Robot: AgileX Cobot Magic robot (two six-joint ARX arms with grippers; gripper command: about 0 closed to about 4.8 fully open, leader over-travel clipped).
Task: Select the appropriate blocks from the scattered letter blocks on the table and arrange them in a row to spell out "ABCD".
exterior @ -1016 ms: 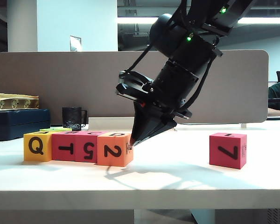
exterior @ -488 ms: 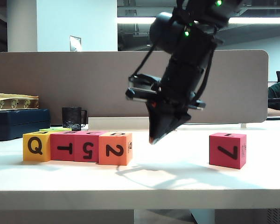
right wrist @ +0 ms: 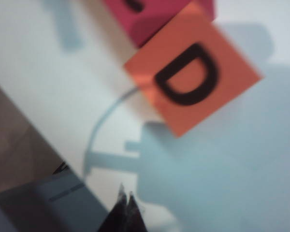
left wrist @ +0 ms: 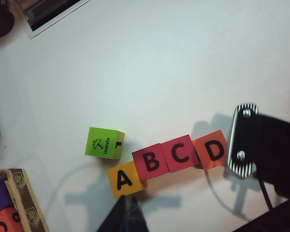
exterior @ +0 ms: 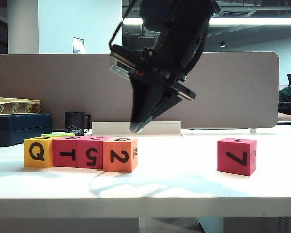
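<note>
The white tabletop spreads wide beneath both my claws. My right claw hangs in the air above and just in front of the orange end of the row, tips pressed together with nothing between them; my right wrist view shows the same shut tips with the orange D block below and ahead of them. My left claw sits high over the near side of the row, its tips also together and empty.

Under my left claw, the four chosen blocks lie touching in a slightly crooked line: yellow A block, pink-red B block, pink-red C block, then the orange one. I judge the word is spelled.

The lime-green block sits just beyond the yellow one, apart from it. The pink-red 7 block stands well off to the side of my right claw.

These look like foam cubes: light, soft, a little grippy, not fragile. I would pinch one across two opposite flat sides, near mid-height. A nudge would slide them easily, so straightening the row calls for gentle pushes.
</note>
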